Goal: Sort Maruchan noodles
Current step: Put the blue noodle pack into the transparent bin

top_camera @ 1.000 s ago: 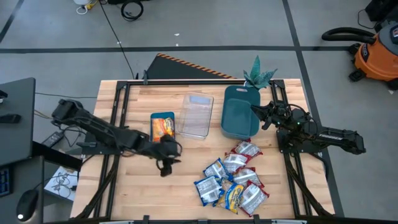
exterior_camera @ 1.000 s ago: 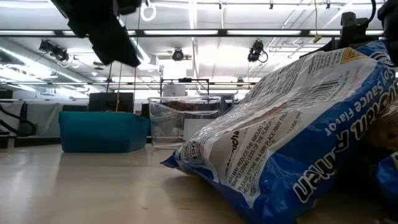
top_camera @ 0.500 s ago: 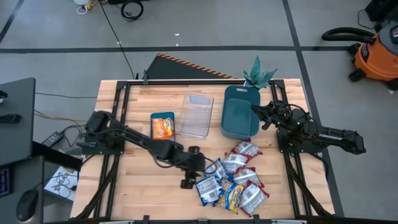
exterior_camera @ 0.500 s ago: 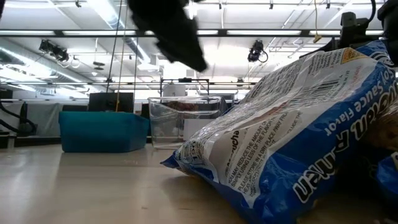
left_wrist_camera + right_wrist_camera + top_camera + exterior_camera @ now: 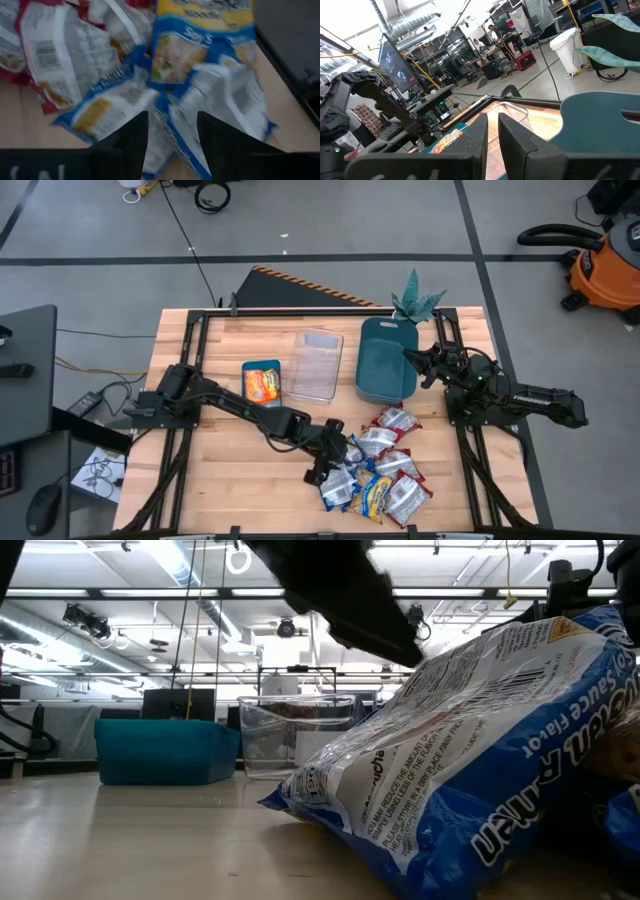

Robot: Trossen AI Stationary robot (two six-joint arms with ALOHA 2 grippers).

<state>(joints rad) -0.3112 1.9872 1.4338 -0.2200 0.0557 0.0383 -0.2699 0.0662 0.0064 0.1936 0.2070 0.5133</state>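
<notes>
Left gripper [image 5: 322, 470]: swept within the last second from the 9 o'clock side of the table's middle to the 9 o'clock edge of the packet pile, fingers [image 5: 135, 135] parted wider on the way and nothing between them yet. Hung just over the blue-panelled packets in the wrist view, so judged as an approach to the next pick, with no grasp made.

Pale wooden slatted table [image 5: 200, 480]: bare from centre out to 9 o'clock, the broadest room for carrying a packet away. Dark right arm waited at 3 o'clock, right gripper [image 5: 410, 360] by the rim of the large teal plastic bin [image 5: 385, 375] at 1 o'clock, unmoved. Clear rectangular plastic container [image 5: 315, 365] stood at 12 o'clock, apparently empty. Small teal plastic bin [image 5: 262, 383] sat at 11 o'clock, one orange-printed packet already inside.

Crinkly silvery Maruchan noodles packets [image 5: 380, 470]: heaped and overlapping at 5 o'clock, close to the 6 o'clock table edge. Little margin there; a careless drag could push the lowest packets off. Most of the sorting judged not yet done.
</notes>
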